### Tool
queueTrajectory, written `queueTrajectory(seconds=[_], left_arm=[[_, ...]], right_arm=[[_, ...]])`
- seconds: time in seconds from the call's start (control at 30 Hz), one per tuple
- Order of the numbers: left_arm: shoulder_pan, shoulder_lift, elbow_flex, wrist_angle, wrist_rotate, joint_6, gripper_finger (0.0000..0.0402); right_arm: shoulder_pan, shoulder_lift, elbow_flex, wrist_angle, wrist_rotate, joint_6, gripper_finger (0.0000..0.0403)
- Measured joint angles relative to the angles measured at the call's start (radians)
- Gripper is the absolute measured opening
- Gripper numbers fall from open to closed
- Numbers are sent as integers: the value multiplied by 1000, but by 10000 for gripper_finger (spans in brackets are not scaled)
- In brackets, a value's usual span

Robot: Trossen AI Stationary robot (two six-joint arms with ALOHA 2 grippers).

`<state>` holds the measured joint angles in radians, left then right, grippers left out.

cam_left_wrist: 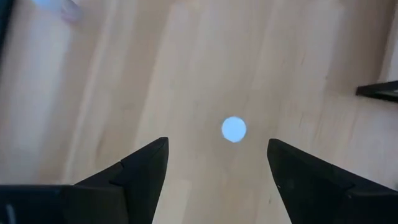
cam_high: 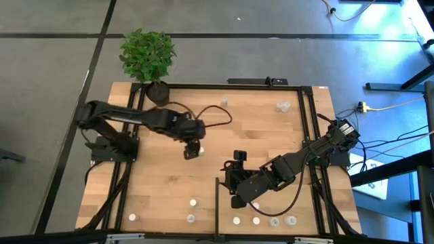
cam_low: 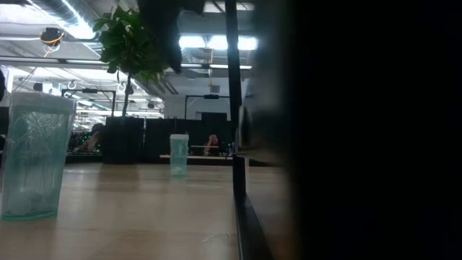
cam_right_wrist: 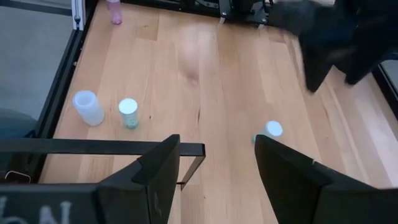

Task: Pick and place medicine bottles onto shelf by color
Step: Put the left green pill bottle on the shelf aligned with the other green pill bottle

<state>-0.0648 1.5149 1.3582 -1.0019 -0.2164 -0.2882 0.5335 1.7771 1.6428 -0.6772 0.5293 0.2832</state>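
Note:
My left gripper (cam_high: 192,152) hangs open over the middle of the table, pointing down. A white-capped bottle (cam_left_wrist: 234,129) stands on the table below the gap between its fingers, and shows in the right wrist view (cam_right_wrist: 272,129). My right gripper (cam_right_wrist: 217,177) is open and empty, above the near middle of the table, facing the table's left. An upright black-framed divider stands at the near middle. Several bottles stand in a row on the table right of it (cam_high: 256,220). Other bottles stand left of the divider (cam_high: 192,202) (cam_high: 190,218) (cam_high: 132,217).
A potted plant (cam_high: 148,57) stands at the far left corner. Two bottles (cam_high: 224,102) (cam_high: 281,106) stand near the far edge. In the low view a translucent bottle (cam_low: 32,155) stands close and another (cam_low: 178,153) farther off; a dark shape blocks that view's right half.

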Motion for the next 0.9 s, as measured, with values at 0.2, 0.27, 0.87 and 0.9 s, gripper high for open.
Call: queueTrajectory(seconds=[0.2,0.27,0.87,0.9], left_arm=[[-100,-109,0,-23,-130,-51,267],[-137,-131,0,-23,-137,-59,267],[-386,-151,0,-86,-301,-192,267],[-395,-151,0,-89,-306,-202,267]], right_arm=[[0,0,0,9,0,0,210],[0,0,0,8,0,0,210],[-45,-1,0,30,-7,-3,210],[-65,-5,0,18,-26,-14,210]])
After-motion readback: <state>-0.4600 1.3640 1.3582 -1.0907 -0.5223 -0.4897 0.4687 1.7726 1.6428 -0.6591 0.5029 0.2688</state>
